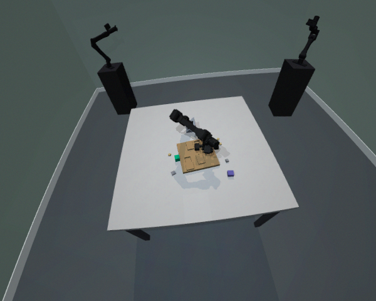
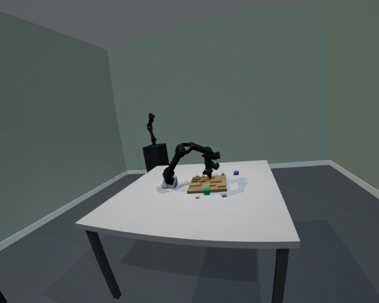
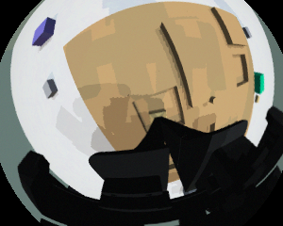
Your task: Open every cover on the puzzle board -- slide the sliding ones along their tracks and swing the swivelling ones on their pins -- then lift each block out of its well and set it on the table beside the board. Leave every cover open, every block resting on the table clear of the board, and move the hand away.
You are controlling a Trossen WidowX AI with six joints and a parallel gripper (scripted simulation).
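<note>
A: Fingers are pressed fully together with nothing between them; the gripper (image 2: pixel 210 176) points down at the far part of the puzzle board (image 1: pixel 210 164), close to its surface.

B: So it's poking, not grasping?

A: That's my reading: closed tips used to push a cover. Whether they touch the board, I cannot tell.

B: Where are the blocks?

A: On the table (image 1: pixel 149 200) around the board: a green block (image 1: pixel 177 157) touching or just beside its left edge, a purple block (image 1: pixel 230 173) clear to the right, plus 2 small grey ones and some small tan ones nearby.

B: What could go wrong?

A: Pressing down too hard could jam the tips on a cover edge or shove the whole board, possibly into the green block. That block sits so close it may not count as clear. Tips could also slip off and leave a cover half open.
</note>
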